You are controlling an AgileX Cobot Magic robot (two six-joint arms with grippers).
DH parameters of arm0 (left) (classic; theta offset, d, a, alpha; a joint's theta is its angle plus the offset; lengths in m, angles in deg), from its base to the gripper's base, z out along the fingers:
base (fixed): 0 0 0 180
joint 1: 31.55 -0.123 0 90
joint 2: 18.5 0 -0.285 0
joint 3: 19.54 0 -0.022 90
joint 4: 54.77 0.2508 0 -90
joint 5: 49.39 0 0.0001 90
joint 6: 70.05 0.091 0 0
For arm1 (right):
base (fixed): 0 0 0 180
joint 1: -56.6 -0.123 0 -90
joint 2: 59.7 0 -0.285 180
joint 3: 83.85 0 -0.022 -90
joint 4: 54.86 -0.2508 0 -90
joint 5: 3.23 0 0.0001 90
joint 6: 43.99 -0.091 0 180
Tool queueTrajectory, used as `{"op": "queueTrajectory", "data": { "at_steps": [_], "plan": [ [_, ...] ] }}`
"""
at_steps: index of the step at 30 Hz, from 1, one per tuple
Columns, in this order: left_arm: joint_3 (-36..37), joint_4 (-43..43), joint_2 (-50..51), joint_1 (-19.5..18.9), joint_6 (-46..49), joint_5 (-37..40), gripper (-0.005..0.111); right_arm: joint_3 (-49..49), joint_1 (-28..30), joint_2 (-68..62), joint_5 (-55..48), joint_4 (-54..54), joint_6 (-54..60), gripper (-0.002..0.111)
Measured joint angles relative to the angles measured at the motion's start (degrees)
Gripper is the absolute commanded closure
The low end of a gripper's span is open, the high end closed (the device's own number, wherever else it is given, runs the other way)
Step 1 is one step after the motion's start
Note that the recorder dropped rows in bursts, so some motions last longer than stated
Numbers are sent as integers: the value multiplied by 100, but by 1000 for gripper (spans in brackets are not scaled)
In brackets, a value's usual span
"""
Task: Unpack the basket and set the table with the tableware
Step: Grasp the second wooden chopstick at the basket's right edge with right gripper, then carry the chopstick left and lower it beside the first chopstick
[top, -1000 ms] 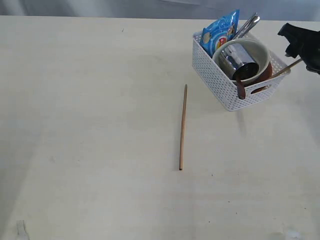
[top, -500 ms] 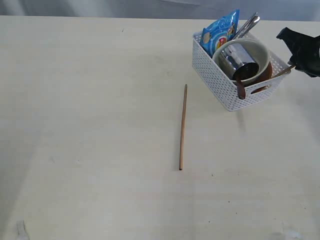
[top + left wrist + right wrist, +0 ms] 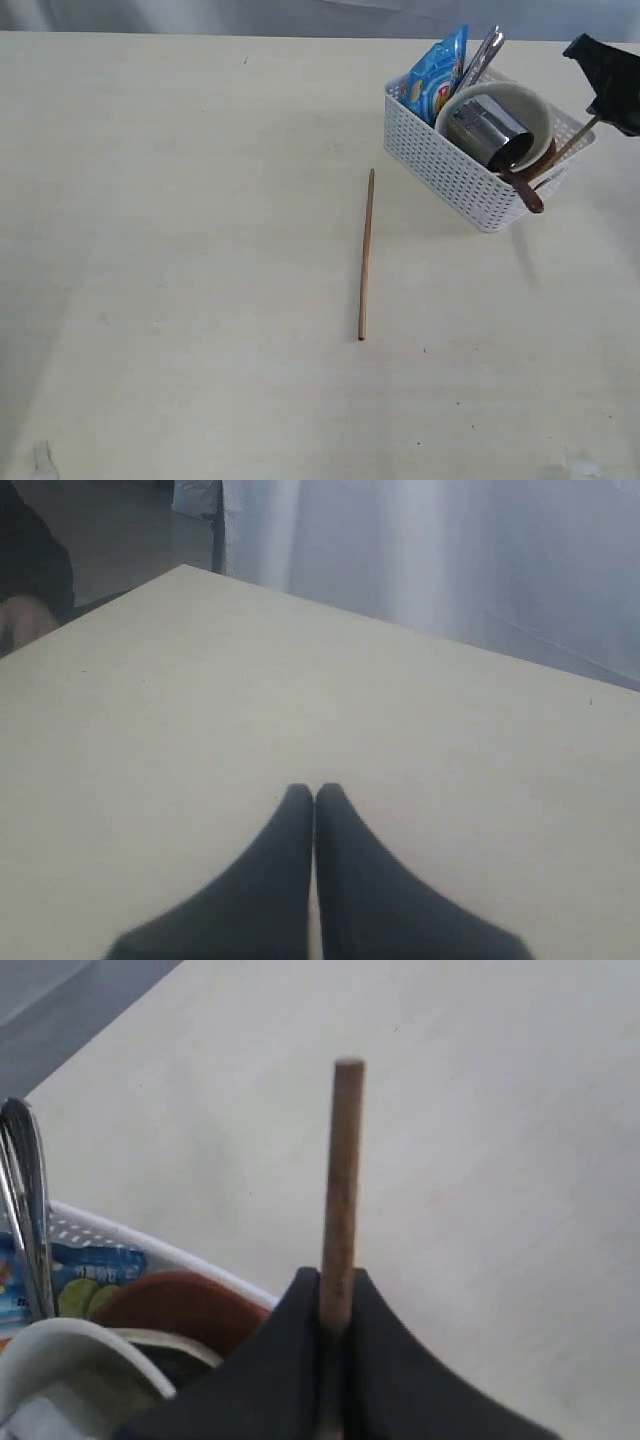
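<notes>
The white basket [image 3: 450,175] stands angled at the far right of the table [image 3: 200,250]. It holds a cream bowl [image 3: 530,105] with a steel cup [image 3: 485,125] inside, a brown plate [image 3: 175,1305], a reddish-brown spoon [image 3: 525,190] and steel knife and fork [image 3: 482,55]. My right gripper [image 3: 338,1290] is shut on a wooden chopstick [image 3: 342,1180] that sticks out of the basket's right end [image 3: 570,145]. A second chopstick [image 3: 366,255] lies on the table mid-scene. My left gripper [image 3: 315,792] is shut and empty above bare table.
A blue snack bag [image 3: 437,75] stands in the basket's far-left corner. The table's far edge [image 3: 300,35] runs along the top of the exterior view, with a pale curtain [image 3: 450,550] beyond it.
My right gripper closed on the chopstick in the basket. The basket shifted right and turned, and the bowl, cup and spoon inside moved with it.
</notes>
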Motion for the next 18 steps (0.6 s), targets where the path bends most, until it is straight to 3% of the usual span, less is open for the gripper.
{"op": "queueTrajectory", "data": {
  "at_steps": [10, 18],
  "plan": [
    [0, 0, 0, 0, 0, 0, 106, 19, 0, 1012, -485, 26, 230, 109],
    [0, 0, 0, 0, 0, 0, 106, 19, -93, 2079, -671, 38, 1272, 109]
  ]
}}
